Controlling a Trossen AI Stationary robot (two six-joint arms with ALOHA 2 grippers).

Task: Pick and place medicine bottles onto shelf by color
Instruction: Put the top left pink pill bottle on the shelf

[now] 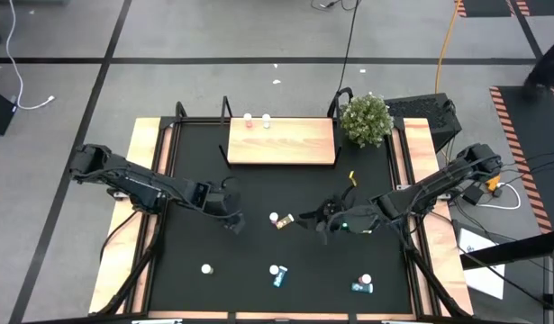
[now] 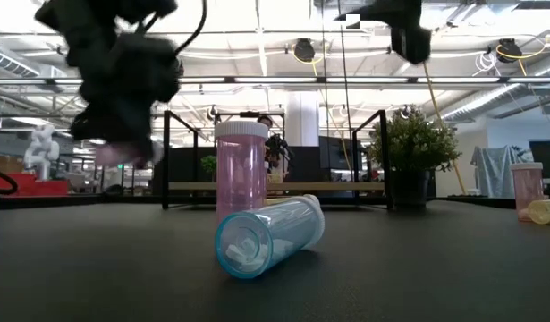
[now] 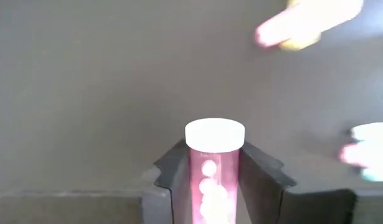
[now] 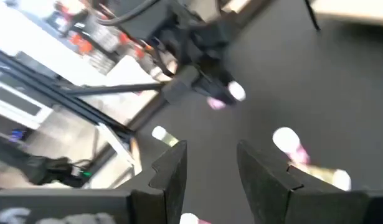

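- Low view showed the nearest ground: a teal bottle (image 2: 266,237) lay on its side at 6 o'clock on the bench (image 1: 258,247), with an upright pink bottle (image 2: 241,165) just behind it.
- Along that near edge, a lone bottle (image 1: 206,268) stood at 7 o'clock and a second teal one (image 1: 362,286) lay at 5 o'clock.
- Step in hand, as I judged it: the pick was made. The left hand (image 3: 214,158) was clamped on a held pink bottle (image 3: 214,134), cap outward, raised off the bench at 9 o'clock.
- The right hand (image 4: 210,162) hung at 3 o'clock, fingers apart, with nothing between them.
- Between the hands, at the dial's centre, a standing pink bottle (image 4: 291,146) and a yellow bottle (image 4: 322,177) touched.
- Farthest, at 12 o'clock, the shelf (image 1: 281,144) carried two placed bottles (image 1: 249,119) close together on its rear edge; the left of them looked pink.
- Next move called for carrying the held pink bottle up to 12 o'clock and setting it upright beside the pink one there.
- Count: one shelf, two hands, and at least nine bottles in all.
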